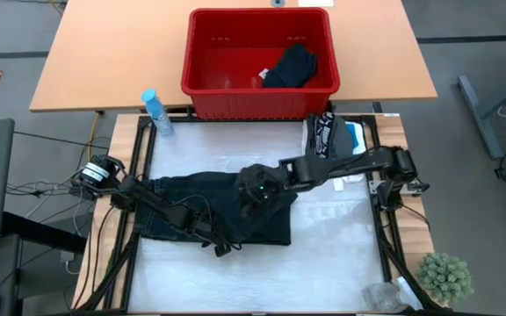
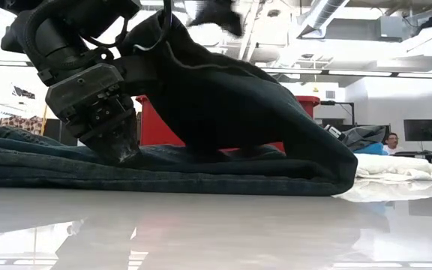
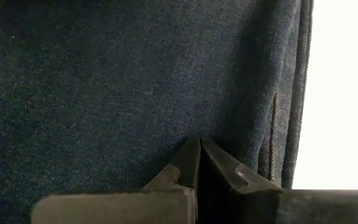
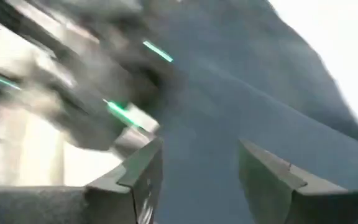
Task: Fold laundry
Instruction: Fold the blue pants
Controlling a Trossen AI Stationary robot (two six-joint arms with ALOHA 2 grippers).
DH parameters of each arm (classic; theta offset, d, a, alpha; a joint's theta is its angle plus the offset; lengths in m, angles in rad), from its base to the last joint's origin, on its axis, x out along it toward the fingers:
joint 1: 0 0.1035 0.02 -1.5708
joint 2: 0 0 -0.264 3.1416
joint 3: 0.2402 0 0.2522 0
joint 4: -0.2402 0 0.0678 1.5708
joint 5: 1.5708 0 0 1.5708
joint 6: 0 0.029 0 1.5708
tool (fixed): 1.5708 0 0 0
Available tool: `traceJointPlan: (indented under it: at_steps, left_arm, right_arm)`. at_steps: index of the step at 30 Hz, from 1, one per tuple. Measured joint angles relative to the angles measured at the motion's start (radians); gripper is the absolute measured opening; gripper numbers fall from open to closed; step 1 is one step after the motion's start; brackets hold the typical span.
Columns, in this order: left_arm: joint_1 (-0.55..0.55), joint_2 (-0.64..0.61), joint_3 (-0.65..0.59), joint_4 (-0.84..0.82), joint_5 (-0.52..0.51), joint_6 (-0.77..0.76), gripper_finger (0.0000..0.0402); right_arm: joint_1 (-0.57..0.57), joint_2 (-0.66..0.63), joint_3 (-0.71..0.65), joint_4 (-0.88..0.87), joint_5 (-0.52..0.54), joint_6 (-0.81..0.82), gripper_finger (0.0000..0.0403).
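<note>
While the left gripper (image 3: 199, 163) presses shut on the dark trousers (image 1: 200, 206), a fold stands raised. Right gripper (image 4: 201, 168) hangs spread above them, empty.

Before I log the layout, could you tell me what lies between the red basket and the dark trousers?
In the high view, a black frame rail and a strip of white table, with the right arm reaching across it, separate the red basket from the dark trousers.

Two black jointed arms w/ loose black cables, right gripper (image 4: 201, 180) grey angular fingers, green LEDs at 10 o'clock

trousers (image 1: 209, 206) on table (image 1: 323, 254); basket (image 1: 235, 88) behind them.
</note>
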Motion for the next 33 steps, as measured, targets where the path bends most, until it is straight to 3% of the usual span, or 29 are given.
traceJointPlan:
  at_steps: [4,8,12,20,33]
  left_arm:
    - [0.000,0.000,0.000,-0.004,0.005,0.001,0.0000]
    - [0.000,-0.001,0.000,-0.006,0.007,0.003,0.0000]
    - [0.000,-0.001,0.000,-0.006,0.008,0.006,0.0000]
    - [0.000,-0.001,0.000,-0.006,0.008,0.007,0.0000]
    - [0.000,-0.001,0.000,-0.006,0.008,-0.010,0.0000]
  right_arm:
    - [-0.009,-0.021,0.045,-0.496,0.197,-0.077,0.0221]
    - [-0.050,-0.039,-0.030,-0.674,0.186,-0.125,0.0217]
    - [-0.096,-0.125,-0.191,-0.584,0.115,-0.206,0.0217]
    - [-0.215,-0.277,-0.545,-0.190,0.020,-0.252,0.0217]
    - [-0.295,-0.275,-0.713,-0.100,-0.180,-0.361,0.0217]
